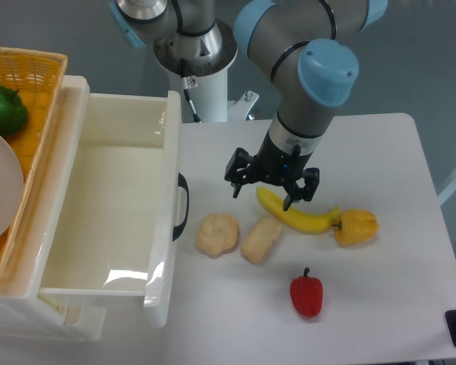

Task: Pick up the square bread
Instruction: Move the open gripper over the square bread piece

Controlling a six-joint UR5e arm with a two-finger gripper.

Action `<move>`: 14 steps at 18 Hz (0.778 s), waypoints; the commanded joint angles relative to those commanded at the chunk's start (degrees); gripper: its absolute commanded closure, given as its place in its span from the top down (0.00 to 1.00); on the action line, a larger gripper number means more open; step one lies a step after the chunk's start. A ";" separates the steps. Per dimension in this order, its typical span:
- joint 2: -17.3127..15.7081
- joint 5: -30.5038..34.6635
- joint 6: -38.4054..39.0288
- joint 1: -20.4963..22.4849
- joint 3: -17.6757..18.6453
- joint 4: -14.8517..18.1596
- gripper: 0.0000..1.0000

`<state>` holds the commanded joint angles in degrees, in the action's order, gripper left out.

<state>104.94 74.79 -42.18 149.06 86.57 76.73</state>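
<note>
Camera view, fixed: the tool (264,193) is seen with fingers spread and nothing held, hovering over one end of the banana (298,217). The square bread (261,239) is located on the counter (380,152) just in front of the tool, lying slightly askew. For a clean grasp, the tool should be shifted over the loaf, aligned across its narrow sides, then lowered. Crowding is noted: round bread (217,233) just beside it on the drawer (106,205) side, banana close behind. Yellow pepper (356,226) and red pepper (307,295) are set farther off.
</note>
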 joint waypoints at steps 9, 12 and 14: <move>-0.70 2.89 -3.52 1.67 0.53 -0.09 1.00; -0.35 7.20 -3.17 1.58 1.67 -0.09 1.00; -0.26 8.00 -2.99 1.50 2.72 -0.18 1.00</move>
<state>104.68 82.79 -45.18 150.56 89.29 76.55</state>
